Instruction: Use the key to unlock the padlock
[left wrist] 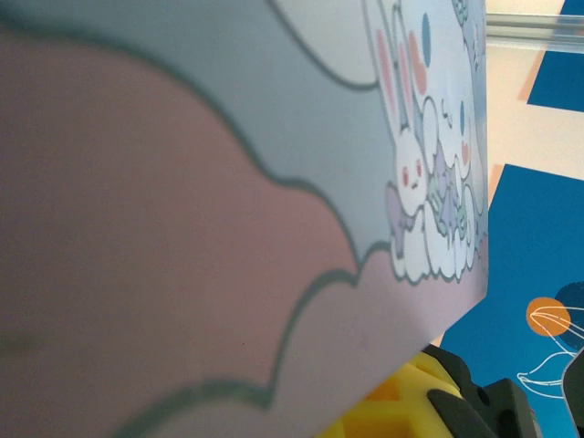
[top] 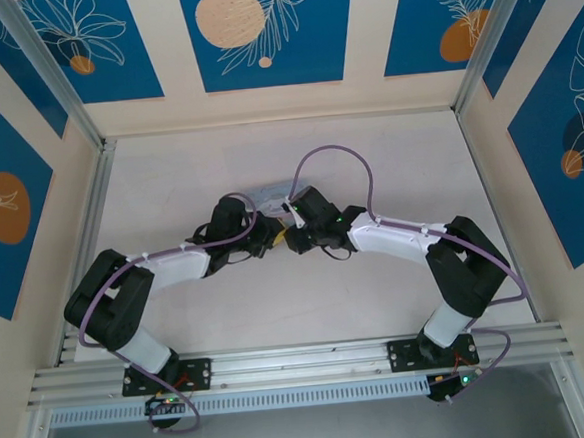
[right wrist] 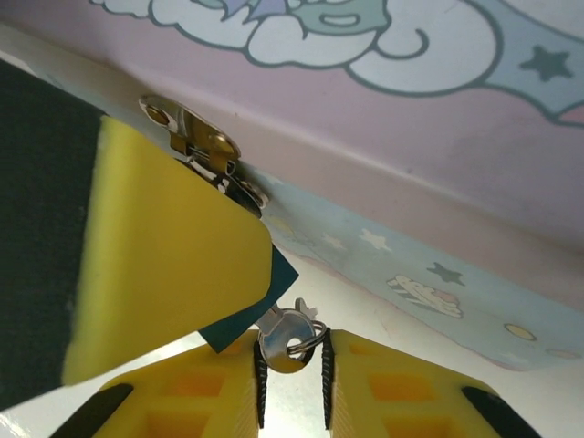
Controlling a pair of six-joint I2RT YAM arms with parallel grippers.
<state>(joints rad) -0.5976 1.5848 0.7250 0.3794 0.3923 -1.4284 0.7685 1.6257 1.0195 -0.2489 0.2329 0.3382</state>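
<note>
right wrist: right gripper (right wrist: 292, 370) ribbed pads (right wrist: 326, 394) pinch shiny round-headed key (right wrist: 288, 338)

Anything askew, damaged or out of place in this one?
Nothing stands out. The padlock hangs from the hasp of the tin, the key appears seated in it, and the right gripper pinches the key's head squarely.

1. Rectangular pastel tin with cartoon print (right wrist: 411, 137): smooth, satin painted surface.
2. Small silver metal key (right wrist: 287, 339) and the tin's hasp (right wrist: 196, 137): bright, polished.
3. Teal-bodied padlock (right wrist: 255, 306): matt.
4. Yellow fingers (right wrist: 392, 392) of the right gripper (right wrist: 292, 388): matt plastic.
</note>
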